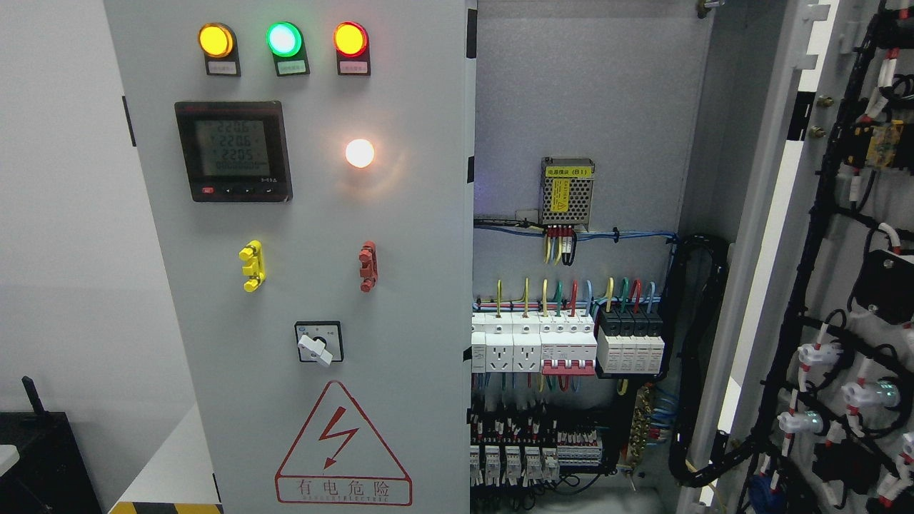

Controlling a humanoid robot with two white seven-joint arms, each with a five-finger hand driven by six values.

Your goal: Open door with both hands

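While no robot hands show, left door (300, 285) shut, right door (821, 285) open, wiring inside.

The meter (233, 150) on the left door (400, 285) shows 220.6, 220.6 and 220.5 on its screen; the red warning triangle (343, 446) low on that door reads 有电危险 under a lightning bolt; the yellow label (569, 171) on the power supply (568, 193) reads 电源模块 (B1); the tags under the three lamps are too small to read.
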